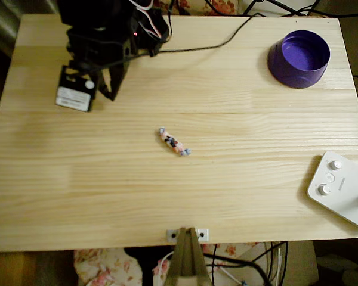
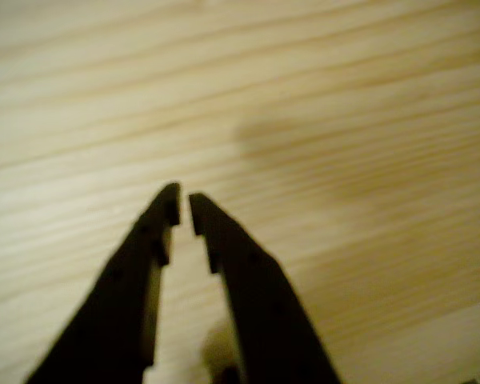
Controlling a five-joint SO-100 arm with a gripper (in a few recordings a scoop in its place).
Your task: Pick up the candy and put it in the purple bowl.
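The candy (image 1: 173,142), a tiny wrapped sweet with twisted ends, lies alone near the middle of the wooden table (image 1: 238,196). The purple bowl (image 1: 299,58) stands upright at the far right corner, with nothing visible inside it. My black gripper (image 1: 110,94) hangs at the far left, well away from the candy and on the opposite side from the bowl. In the wrist view the gripper (image 2: 182,202) has its two dark fingers nearly touching at the tips, shut on nothing, over bare wood.
A white device with round buttons (image 1: 340,186) sits at the right front edge. A black cable (image 1: 215,44) runs across the far side toward the arm. A metal clamp (image 1: 188,235) grips the front edge.
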